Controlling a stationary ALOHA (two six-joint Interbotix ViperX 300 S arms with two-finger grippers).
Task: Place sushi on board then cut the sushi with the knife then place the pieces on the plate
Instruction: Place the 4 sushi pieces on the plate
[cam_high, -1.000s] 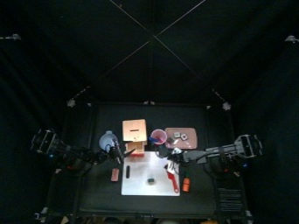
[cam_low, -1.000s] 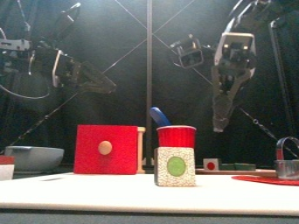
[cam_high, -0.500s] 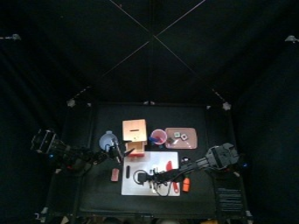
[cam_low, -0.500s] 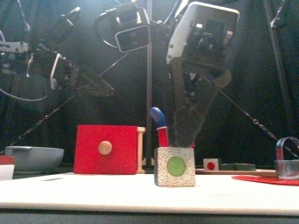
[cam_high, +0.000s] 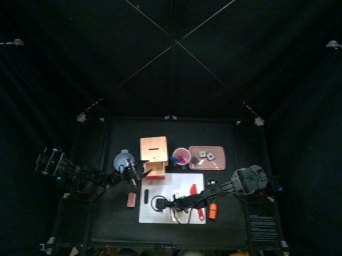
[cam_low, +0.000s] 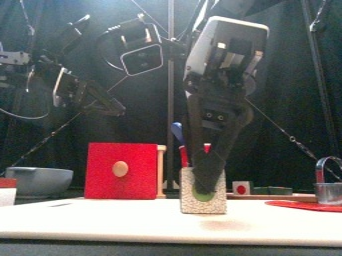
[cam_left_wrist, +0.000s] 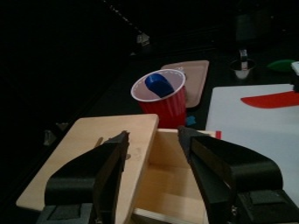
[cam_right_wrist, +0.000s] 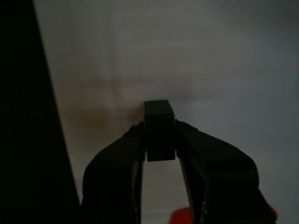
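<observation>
One sushi piece (cam_low: 202, 200) stands on the white cutting board (cam_high: 154, 215), and the right gripper (cam_right_wrist: 160, 133), high off the board's right a second ago, now pinches it (pink plate (cam_high: 217, 164) next, I'd guess); the left gripper (cam_left_wrist: 158, 140) hangs open, empty, behind the board.

So the right hand (cam_low: 203, 182) is low over the board (cam_right_wrist: 140, 52), sushi piece (cam_right_wrist: 160, 121) wedged between its fingers. Straight behind that hand sits the cup (cam_left_wrist: 166, 96) with a spoon (cam_left_wrist: 156, 84) in it; box (cam_low: 120, 171) is back-left of the hand, bowl (cam_low: 38, 180) further left. The tray (cam_low: 297, 205) is off to its right, sushi pieces on it. The box lies right in front of the left hand (cam_left_wrist: 160, 138).
</observation>
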